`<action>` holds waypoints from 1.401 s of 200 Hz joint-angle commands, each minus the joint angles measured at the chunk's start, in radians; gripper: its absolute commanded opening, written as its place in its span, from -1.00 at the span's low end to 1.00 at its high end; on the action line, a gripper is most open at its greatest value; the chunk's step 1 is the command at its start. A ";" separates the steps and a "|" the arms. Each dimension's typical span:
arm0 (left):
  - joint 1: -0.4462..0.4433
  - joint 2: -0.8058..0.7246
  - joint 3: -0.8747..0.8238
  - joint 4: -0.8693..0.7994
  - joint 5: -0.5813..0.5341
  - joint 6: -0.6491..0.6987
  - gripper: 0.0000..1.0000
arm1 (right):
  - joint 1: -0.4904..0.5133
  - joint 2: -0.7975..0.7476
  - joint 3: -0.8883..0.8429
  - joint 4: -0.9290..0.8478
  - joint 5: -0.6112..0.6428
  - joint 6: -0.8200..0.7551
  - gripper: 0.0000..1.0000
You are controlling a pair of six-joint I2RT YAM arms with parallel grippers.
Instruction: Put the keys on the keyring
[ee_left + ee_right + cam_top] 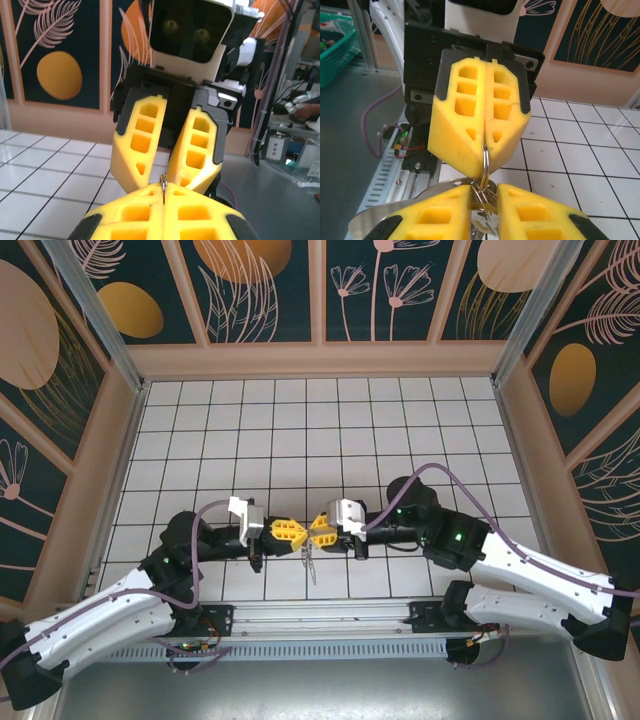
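Note:
Above the table's near edge my two grippers meet tip to tip. My left gripper is shut on the keyring's small metal ring, whose thin edge stands up between the yellow fingers. Facing it, my right gripper is closing on a bunch of silvery keys and smaller rings in a narrow gap, right under that ring. The keyring's grey strap curves out to the left below my right fingers. A thin silvery piece dangles beneath both grippers.
The white tiled table stretches away behind the grippers, closed in by patterned walls. A metal rail with the arm bases runs along the near edge. A green basket sits off the table.

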 commanded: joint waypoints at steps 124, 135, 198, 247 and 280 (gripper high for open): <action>-0.006 0.042 0.102 -0.165 -0.018 0.062 -0.69 | -0.009 0.024 0.030 -0.004 0.041 -0.012 -1.00; -0.005 0.049 0.136 -0.273 -0.033 0.103 -0.68 | -0.010 0.034 0.044 -0.028 0.049 -0.017 -1.00; -0.006 0.100 0.208 -0.446 -0.038 0.168 -1.00 | -0.007 0.067 0.088 -0.084 0.031 -0.038 -1.00; -0.006 0.019 0.107 -0.186 -0.023 0.071 -1.00 | -0.007 0.054 0.067 -0.071 0.028 -0.027 -1.00; -0.006 -0.013 0.037 0.051 -0.001 0.009 -1.00 | -0.007 0.018 0.019 0.006 0.023 0.008 -0.77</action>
